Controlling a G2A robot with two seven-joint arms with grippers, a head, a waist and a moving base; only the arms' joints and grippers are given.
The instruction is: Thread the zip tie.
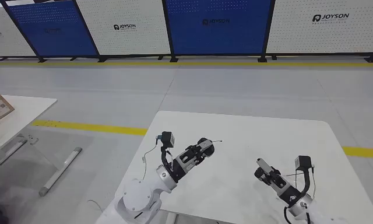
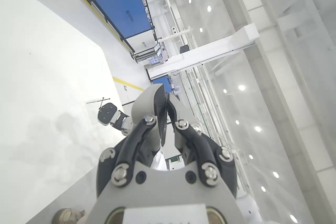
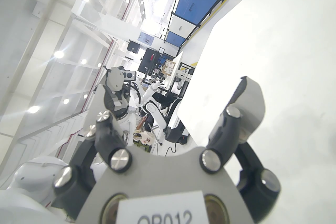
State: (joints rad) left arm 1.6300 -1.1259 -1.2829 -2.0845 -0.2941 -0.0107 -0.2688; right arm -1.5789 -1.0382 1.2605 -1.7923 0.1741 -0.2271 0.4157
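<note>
Left end effector [image 2: 165, 95]: clamped right down, fingers pinched together on a thin dark strip, which I take to be the zip tie [image 1: 215, 142].
Zip tie: one short end pokes out past the fingertips toward the other arm's side. Whether that is the head or the tail is too small to tell.
Where it sits: up over the left half of the bench [image 1: 250, 128], roughly midway between far edge and near edge, and it looks lifted off the surface.
Right end effector [image 3: 172, 88]: jaws wide apart, nothing between them and touching nothing, over the right half, closer to the near edge.
Gap: the two are well apart.
Step in hand: my read is that the tie is secured in one grip and threading hasn't started, since no loop shows.
Next move: it calls for the open one to take the free end, then for tail and head to line up squarely, because that slot forgives very little.
</note>
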